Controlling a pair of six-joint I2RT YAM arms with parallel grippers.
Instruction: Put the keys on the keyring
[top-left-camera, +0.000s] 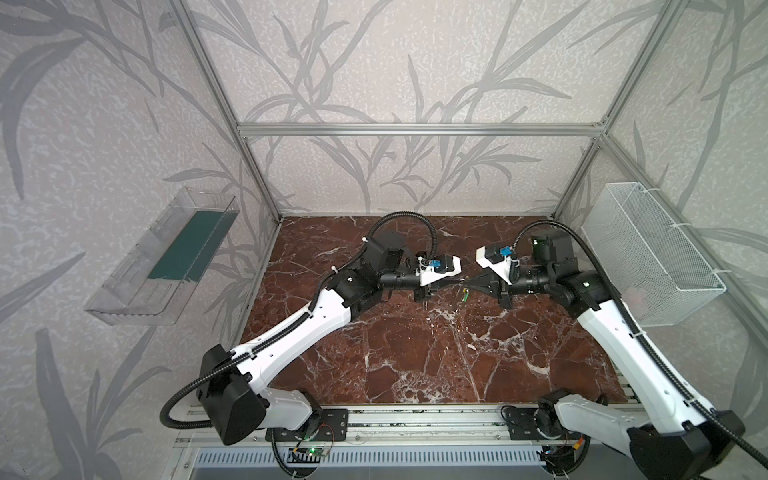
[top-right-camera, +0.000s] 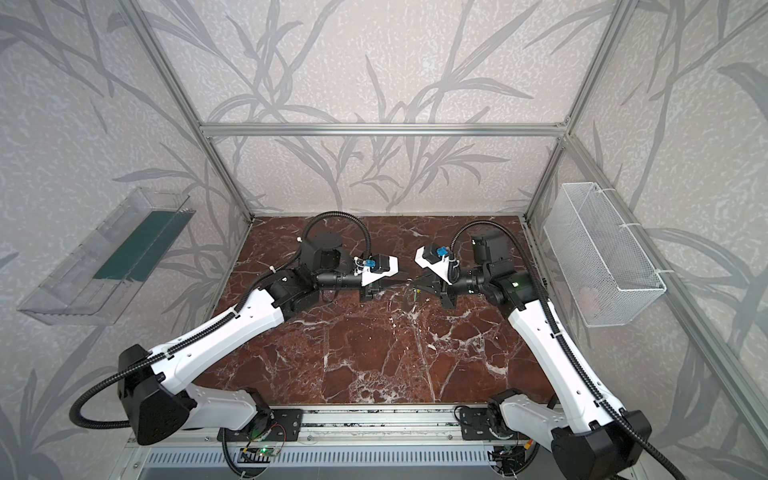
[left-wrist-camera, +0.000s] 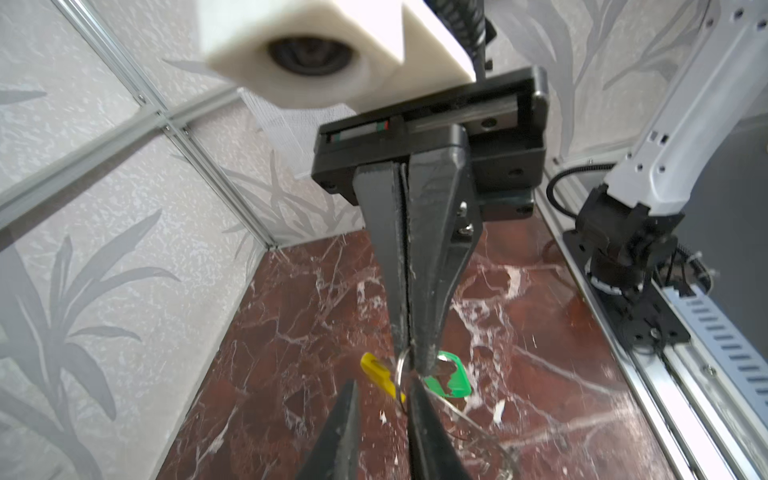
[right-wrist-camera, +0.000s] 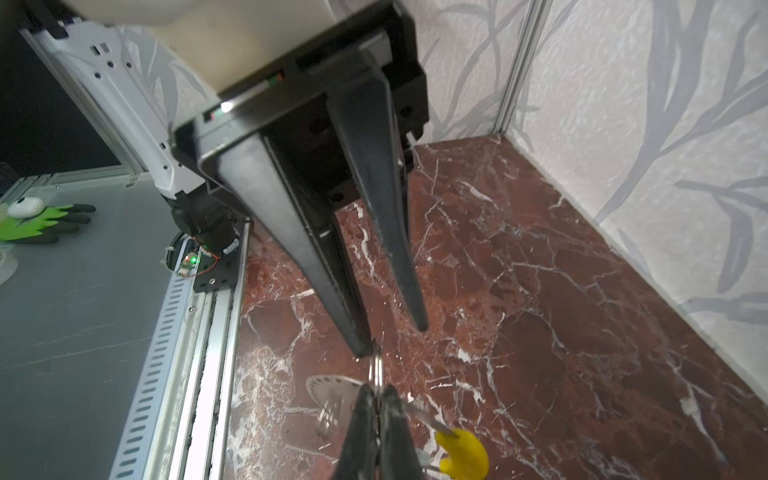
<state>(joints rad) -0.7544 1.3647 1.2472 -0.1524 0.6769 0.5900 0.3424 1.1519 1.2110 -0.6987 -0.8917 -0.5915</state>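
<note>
Both grippers meet tip to tip above the back middle of the marble table. My right gripper (right-wrist-camera: 376, 392) is shut on the grey metal wire of the keyring (right-wrist-camera: 376, 370). A key's yellow head (right-wrist-camera: 463, 457) hangs beside these fingers. My left gripper (left-wrist-camera: 384, 386) is open, and one of its fingertips (right-wrist-camera: 362, 347) touches the ring's top. A green key head (left-wrist-camera: 453, 380) hangs just behind the right gripper's tips, and a thin wire arc (left-wrist-camera: 478, 424) trails below. In both top views the left gripper (top-left-camera: 459, 284) and right gripper (top-left-camera: 470, 285) face each other, with a small green and yellow bit (top-right-camera: 415, 296) dangling under them.
A white mesh basket (top-left-camera: 648, 253) hangs on the right wall and a clear plastic tray (top-left-camera: 166, 257) on the left wall. An aluminium rail (top-left-camera: 415, 419) carries both arm bases along the table's front edge. A flat silver perforated piece (right-wrist-camera: 328, 390) shows below the ring.
</note>
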